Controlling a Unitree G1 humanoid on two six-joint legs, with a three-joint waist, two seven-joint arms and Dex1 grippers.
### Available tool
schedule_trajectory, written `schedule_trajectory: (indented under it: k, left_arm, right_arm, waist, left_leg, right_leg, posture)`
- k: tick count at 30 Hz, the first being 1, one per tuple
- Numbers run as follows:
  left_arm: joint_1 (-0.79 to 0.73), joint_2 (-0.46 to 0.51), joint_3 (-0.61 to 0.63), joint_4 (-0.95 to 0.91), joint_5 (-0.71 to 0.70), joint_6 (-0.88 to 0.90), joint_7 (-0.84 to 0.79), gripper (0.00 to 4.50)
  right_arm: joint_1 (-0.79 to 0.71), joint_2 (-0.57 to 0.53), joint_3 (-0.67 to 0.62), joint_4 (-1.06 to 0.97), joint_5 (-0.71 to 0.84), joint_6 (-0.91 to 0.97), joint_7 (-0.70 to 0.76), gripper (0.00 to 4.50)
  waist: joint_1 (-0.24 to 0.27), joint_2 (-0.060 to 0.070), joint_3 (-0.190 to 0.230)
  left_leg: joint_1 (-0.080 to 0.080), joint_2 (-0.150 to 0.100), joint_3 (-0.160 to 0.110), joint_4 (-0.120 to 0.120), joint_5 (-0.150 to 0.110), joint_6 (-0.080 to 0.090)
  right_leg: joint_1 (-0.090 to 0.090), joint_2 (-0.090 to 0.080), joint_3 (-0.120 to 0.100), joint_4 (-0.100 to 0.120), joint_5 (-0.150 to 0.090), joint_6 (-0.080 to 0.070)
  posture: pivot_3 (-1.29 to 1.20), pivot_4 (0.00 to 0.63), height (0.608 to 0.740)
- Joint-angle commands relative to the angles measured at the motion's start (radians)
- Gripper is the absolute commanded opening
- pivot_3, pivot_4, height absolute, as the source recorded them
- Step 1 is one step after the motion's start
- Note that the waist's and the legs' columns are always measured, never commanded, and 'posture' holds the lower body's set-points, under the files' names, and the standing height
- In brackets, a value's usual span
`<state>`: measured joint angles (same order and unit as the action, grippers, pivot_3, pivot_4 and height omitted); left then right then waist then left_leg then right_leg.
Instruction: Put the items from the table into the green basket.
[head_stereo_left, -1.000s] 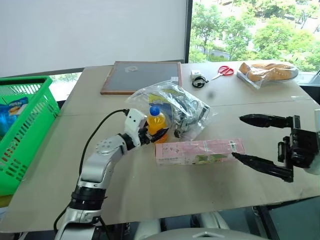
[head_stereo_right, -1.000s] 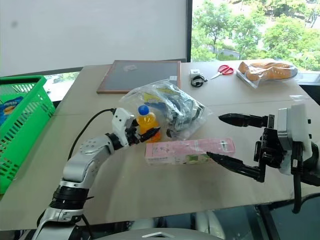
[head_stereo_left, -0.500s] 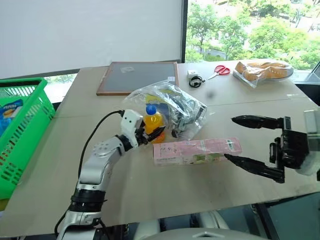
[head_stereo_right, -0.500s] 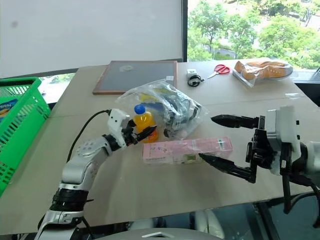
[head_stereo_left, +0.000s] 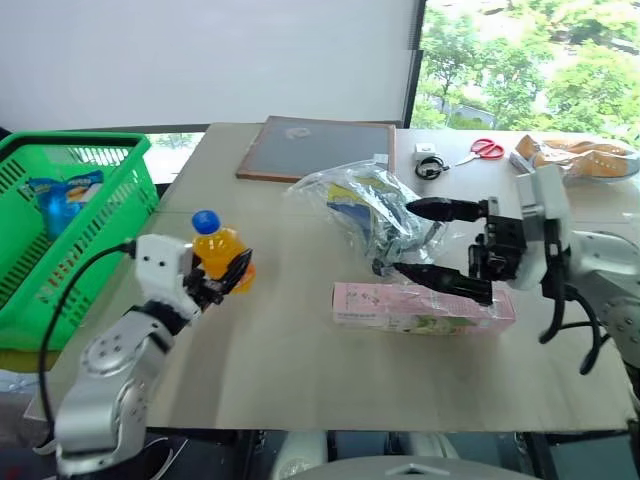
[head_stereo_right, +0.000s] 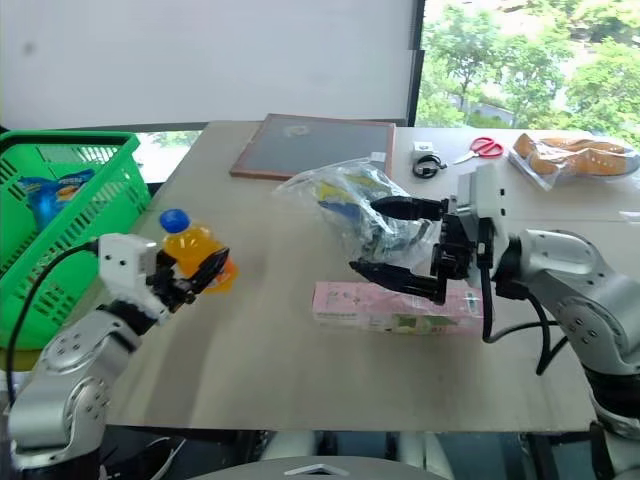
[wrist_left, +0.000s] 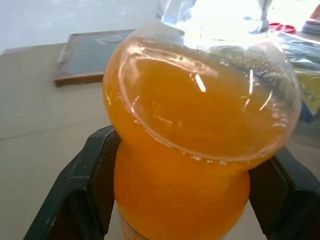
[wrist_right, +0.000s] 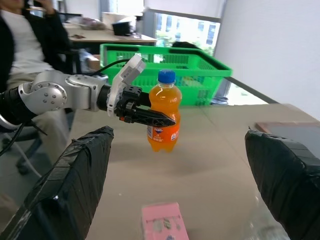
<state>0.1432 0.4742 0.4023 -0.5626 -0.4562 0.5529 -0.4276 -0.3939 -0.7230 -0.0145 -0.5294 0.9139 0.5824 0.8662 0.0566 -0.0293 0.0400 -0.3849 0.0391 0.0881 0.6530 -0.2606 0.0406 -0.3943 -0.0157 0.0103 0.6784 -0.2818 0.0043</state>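
Left pincer grips the bottle, now lifted clear of the bench and carried from beside the bag toward the basket. Right pincer, wide and empty, has advanced over the carton. Drop-off judged imminent.

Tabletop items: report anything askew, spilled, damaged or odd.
Nothing stands out. The orange-juice bottle is upright and capped in the left gripper, above the table. The pink carton lies flat and the clear bag looks intact.
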Motion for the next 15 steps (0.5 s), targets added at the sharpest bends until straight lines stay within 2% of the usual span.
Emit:
schedule_trajectory:
  k: [1,4,8,11,15]
  left_arm:
    - [-0.006,0.003,0.066,-0.120,-0.045,0.012,0.048,2.87]
    - [-0.068,0.034,0.141,-0.121,-0.092,0.053,0.092,2.87]
    - [-0.249,0.146,0.256,-0.002,-0.126,0.110,0.149,2.87]
    - [-0.409,0.286,0.294,0.207,-0.067,0.092,0.163,2.87]
    - [-0.598,0.447,0.239,0.579,0.044,-0.041,0.129,2.87]
  right_arm:
    - [-0.047,0.031,0.021,0.035,-0.044,-0.037,0.046,4.50]
    - [-0.098,0.076,0.057,0.081,-0.106,-0.048,0.030,4.50]
    - [-0.176,0.154,0.083,0.125,-0.217,-0.032,-0.106,4.50]
    - [-0.226,0.205,0.101,0.125,-0.266,-0.013,-0.175,4.50]
    - [-0.285,0.252,0.116,0.108,-0.263,0.097,-0.265,4.50]
  waist:
    - [0.030,-0.001,-0.001]
    - [0.058,-0.002,-0.001]
    - [0.078,-0.004,-0.003]
    - [0.084,-0.003,-0.004]
    - [0.080,-0.004,-0.004]
  left_leg:
    - [-0.001,0.000,-0.001,0.000,0.000,0.000]
    - [-0.001,0.000,-0.002,0.000,0.000,0.000]
    - [-0.004,0.001,-0.008,0.002,0.002,-0.003]
    - [-0.009,0.000,-0.012,0.002,0.002,-0.004]
    - [-0.015,0.000,-0.014,0.002,0.002,-0.004]
  right_leg:
    - [0.000,0.000,-0.001,0.000,0.000,0.000]
    - [0.000,0.000,-0.002,0.000,0.000,-0.001]
    - [-0.001,0.000,-0.009,0.000,0.001,-0.003]
    - [-0.003,0.000,-0.014,0.000,0.002,-0.004]
    - [-0.008,-0.001,-0.017,-0.001,0.001,-0.005]
  posture:
    - [0.27,0.000,0.740]
    - [0.27,0.000,0.740]
    - [0.27,0.000,0.740]
    - [0.25,0.000,0.740]
    - [0.21,0.000,0.740]
